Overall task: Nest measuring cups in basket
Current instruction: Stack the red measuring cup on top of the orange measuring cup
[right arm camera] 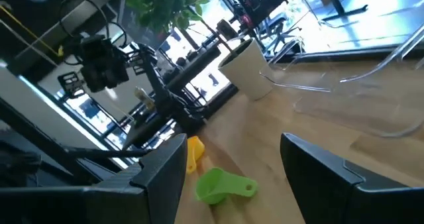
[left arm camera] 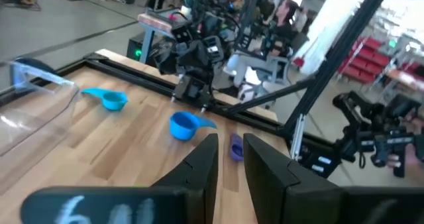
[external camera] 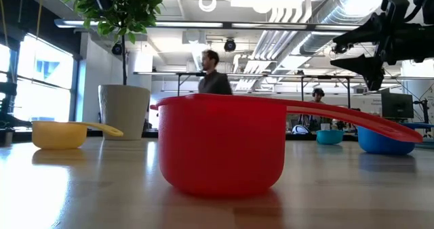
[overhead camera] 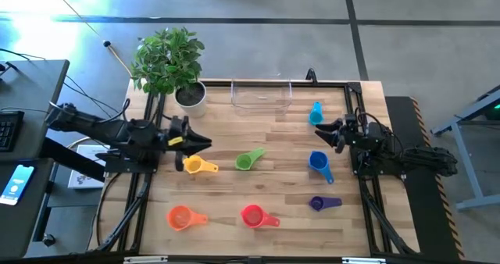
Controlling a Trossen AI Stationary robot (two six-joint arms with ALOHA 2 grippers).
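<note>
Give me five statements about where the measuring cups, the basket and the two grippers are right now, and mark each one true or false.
1. The basket holds no cups. True.
2. The red cup sits inside the basket. False: it lies on the table's near side, beside the orange cup.
3. The left gripper grips the yellow cup. False: it hangs above the table and holds nothing.
4. The right gripper is open. True.
5. The green cup is stacked in the blue cup. False: they lie apart.
</note>
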